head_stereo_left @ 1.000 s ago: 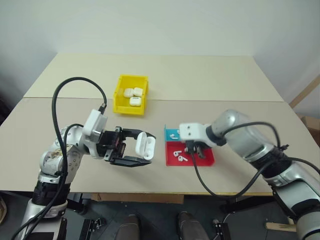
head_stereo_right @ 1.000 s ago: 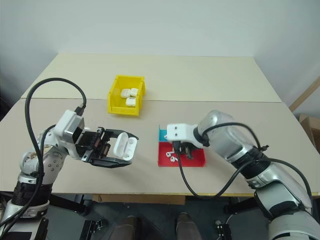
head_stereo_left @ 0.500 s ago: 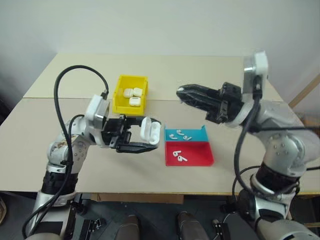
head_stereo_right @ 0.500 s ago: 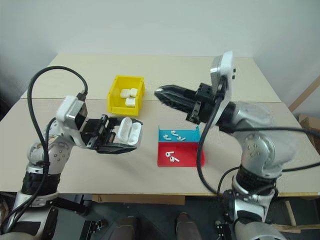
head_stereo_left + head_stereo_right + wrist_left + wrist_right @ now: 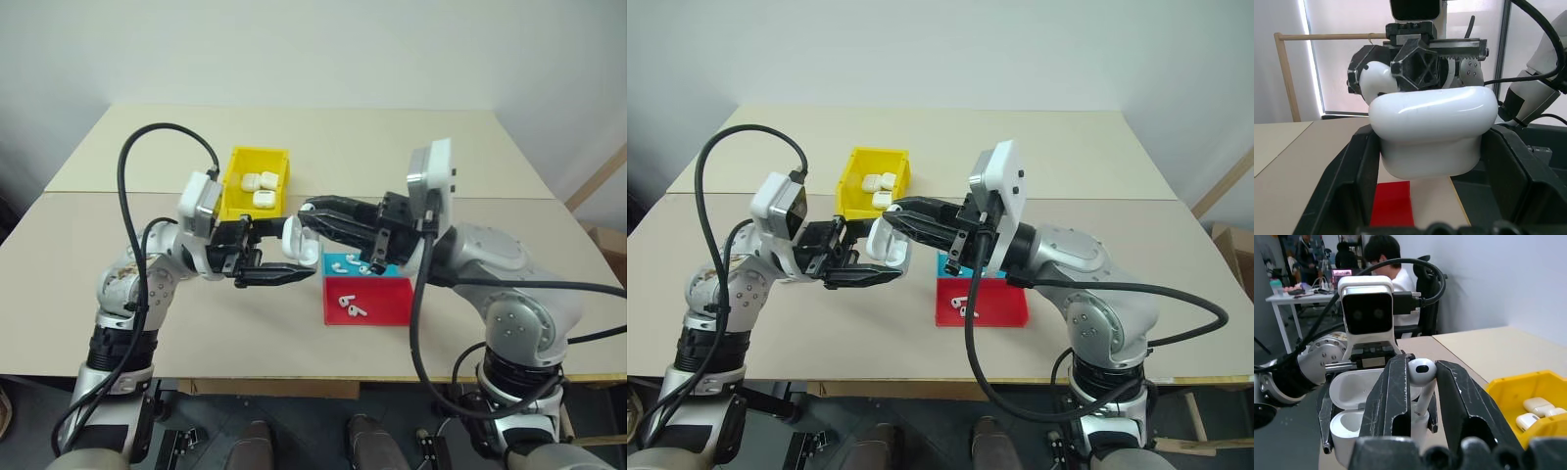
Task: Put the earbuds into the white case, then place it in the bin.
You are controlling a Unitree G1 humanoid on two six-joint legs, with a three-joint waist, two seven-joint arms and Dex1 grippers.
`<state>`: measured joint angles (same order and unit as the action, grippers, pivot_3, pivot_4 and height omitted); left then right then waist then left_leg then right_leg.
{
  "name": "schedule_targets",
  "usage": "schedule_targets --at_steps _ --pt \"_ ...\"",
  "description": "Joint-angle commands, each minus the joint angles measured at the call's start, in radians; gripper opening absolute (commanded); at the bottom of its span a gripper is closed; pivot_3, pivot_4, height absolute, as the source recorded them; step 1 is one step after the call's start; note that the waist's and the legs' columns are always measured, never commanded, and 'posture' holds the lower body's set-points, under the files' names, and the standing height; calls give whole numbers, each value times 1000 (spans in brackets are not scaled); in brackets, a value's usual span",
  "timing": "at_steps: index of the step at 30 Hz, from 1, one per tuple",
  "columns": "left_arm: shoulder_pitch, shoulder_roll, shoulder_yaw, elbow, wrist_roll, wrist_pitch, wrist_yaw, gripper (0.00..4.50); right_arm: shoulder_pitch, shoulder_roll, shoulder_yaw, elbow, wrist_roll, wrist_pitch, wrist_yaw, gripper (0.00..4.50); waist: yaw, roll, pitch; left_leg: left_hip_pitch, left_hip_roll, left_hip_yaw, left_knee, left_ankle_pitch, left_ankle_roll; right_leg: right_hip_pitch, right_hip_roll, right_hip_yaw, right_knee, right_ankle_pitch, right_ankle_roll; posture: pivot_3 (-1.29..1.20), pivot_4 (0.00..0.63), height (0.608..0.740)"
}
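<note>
Even, soft light falls from above on the desk (image 5: 411, 147), bright and without hard shadows; only faint shade lies under the arms. In the left wrist view the windows behind glow pale and backlit, and the white case (image 5: 1432, 129) carries a glossy streak of glare. In the right wrist view the room behind is slightly soft, the near black fingers (image 5: 1396, 396) dim.

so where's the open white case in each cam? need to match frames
Left eye: white case at centre, in the left gripper.
Right eye: left of centre.
Left wrist: centre, between its fingers.
Right wrist: lower left, lid open, behind the earbud.
Shared landmark: the yellow bin, except in left wrist.
</note>
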<state>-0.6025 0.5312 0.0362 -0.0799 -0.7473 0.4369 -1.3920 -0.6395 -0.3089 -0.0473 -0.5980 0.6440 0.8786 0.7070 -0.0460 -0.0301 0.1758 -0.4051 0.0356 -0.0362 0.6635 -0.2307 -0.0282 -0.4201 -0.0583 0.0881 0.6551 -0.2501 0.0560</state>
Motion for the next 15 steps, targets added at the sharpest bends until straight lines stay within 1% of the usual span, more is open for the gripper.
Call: schedule_targets --at_steps 1,9,11,13,14,15 --pt "-31 7 13 -5 -12 -8 -12 2791 18 -16 34 -10 -6 -48 -13 641 0 0 0 0 0 0 0 0 0 0 0 0 0 0 0 0 150 740" --pt "-29 15 16 9 -5 -17 -27 2791 38 -53 64 -7 2 -87 -25 641 0 0 0 0 0 0 0 0 0 0 0 0 0 0 0 0 150 740" --pt "-29 15 17 11 -4 -19 -31 2791 39 -59 69 -7 2 -98 -29 1356 1 0 0 0 0 0 0 0 0 0 0 0 0 0 0 0 150 740" --pt "-27 16 17 11 -3 -20 -32 2791 40 -64 72 -8 5 -104 -32 1839 1 0 0 0 0 0 0 0 0 0 0 0 0 0 0 0 150 740" --pt "-27 16 18 12 -3 -21 -33 2791 40 -67 73 -9 6 -106 -33 2249 1 0 0 0 0 0 0 0 0 0 0 0 0 0 0 0 150 740" --pt "-27 17 18 13 -2 -22 -34 2791 40 -70 73 -10 9 -108 -33 2500 1 0 0 0 0 0 0 0 0 0 0 0 0 0 0 0 150 740"
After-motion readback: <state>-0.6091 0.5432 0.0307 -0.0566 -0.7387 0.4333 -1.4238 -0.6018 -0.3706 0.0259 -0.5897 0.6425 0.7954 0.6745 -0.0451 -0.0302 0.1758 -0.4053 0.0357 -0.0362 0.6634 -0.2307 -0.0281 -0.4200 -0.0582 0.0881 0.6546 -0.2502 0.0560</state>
